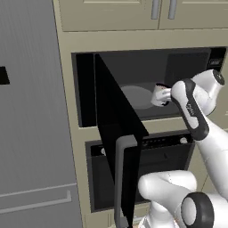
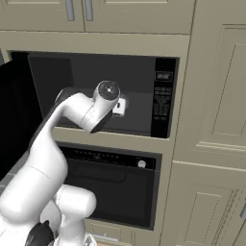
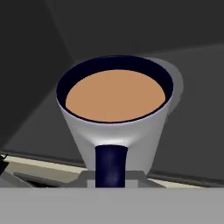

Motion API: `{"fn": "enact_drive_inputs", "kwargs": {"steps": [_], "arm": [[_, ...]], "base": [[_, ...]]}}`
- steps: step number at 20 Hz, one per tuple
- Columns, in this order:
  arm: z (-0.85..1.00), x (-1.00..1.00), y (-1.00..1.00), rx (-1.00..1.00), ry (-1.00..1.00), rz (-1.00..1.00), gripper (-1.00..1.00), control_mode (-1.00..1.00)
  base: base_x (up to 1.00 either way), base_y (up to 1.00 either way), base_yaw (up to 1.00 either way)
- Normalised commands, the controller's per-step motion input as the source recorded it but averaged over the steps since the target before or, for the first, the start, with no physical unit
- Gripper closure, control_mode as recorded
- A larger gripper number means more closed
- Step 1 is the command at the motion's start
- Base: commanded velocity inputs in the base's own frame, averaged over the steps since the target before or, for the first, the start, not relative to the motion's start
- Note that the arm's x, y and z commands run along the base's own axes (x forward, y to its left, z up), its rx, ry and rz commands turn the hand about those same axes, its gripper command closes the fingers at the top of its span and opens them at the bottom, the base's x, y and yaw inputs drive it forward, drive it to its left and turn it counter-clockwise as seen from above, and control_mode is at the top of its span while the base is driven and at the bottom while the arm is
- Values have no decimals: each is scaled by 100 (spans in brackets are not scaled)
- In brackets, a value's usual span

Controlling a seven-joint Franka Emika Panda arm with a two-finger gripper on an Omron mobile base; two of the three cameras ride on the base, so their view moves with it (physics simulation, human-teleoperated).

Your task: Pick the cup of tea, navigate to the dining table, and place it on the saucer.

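1. The arm was reaching deep into the open microwave (image 1: 147,84), whose black door (image 1: 118,129) hung wide toward the base.
2. In the hand view the cup of tea (image 3: 116,113) sat dead centre and very close, brown tea level in its dark rim.
3. The cup's dark blue handle stood at its near wall. The gripper (image 3: 112,175) was kept from closing fully by the cup between its fingers, and by my reading it was clamped on the cup's wall.
4. From the left base view the cup (image 1: 160,95) showed at the hand, just beside the grey turntable (image 1: 136,95); whether it rested on the floor of the cavity or was lifted clear, I could not tell.
5. From the right base view a pale bit of it (image 2: 118,106) peeked past the wrist.
6. So the grasp looked made. Left to do, as I judged it: draw the cup out level past the door, drive to the dining table, and set it on the saucer.
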Motion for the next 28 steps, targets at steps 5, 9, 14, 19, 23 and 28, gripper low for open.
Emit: {"fn": "enact_drive_inputs", "kwargs": {"steps": [5, 9, 14, 19, 23, 28], "arm": [[13, -100, 9, -1, 10, 3, 100, -100], [4, -100, 8, -1, 11, 6, 100, -100], [0, -32, 6, 0, 5, 3, 100, -100], [0, 0, 0, 0, 0, 0, 100, 100], [0, 0, 0, 0, 0, 0, 100, 100], [0, 0, 0, 0, 0, 0, 100, 100]], "base": [[0, 0, 0], [0, 0, 0], [0, 0, 0], [-32, 0, 0], [-65, -3, -23], [-2, 14, -88]]}}
